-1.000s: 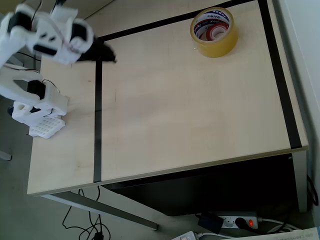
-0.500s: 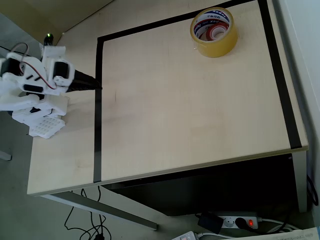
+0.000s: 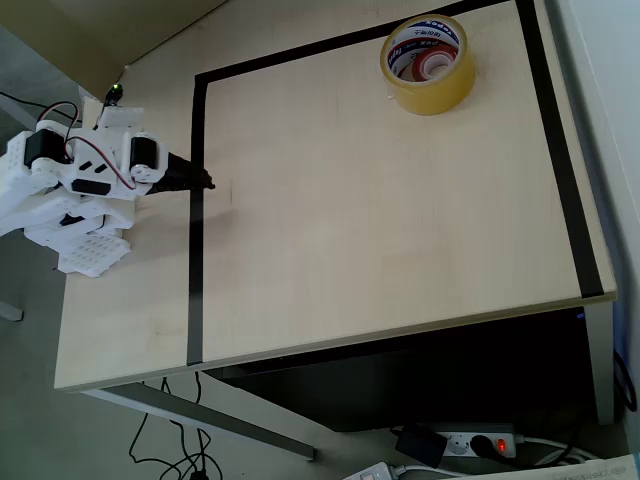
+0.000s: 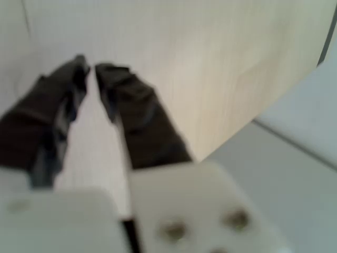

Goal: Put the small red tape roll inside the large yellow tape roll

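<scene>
The large yellow tape roll (image 3: 432,97) lies flat at the table's far right corner in the overhead view. Inside its wide hole sits the small red tape roll (image 3: 439,66), of which a red arc and the white core show. My gripper (image 3: 205,183) is far away at the table's left side, low over the black tape line, pointing right. In the wrist view its black fingers (image 4: 131,110) stand with tips nearly touching and nothing between them, my gripper (image 4: 90,67) being shut over bare light wood.
Black tape lines (image 3: 195,250) frame a rectangle on the wooden table (image 3: 380,230). The arm's white base (image 3: 80,235) sits at the left edge. The table's front edge drops to the floor, where a power strip (image 3: 470,442) and cables lie.
The arm has dropped from the upper left corner of the overhead view and folded toward its base. The gripper then slid a little right along the table. Both rolls stayed put.
</scene>
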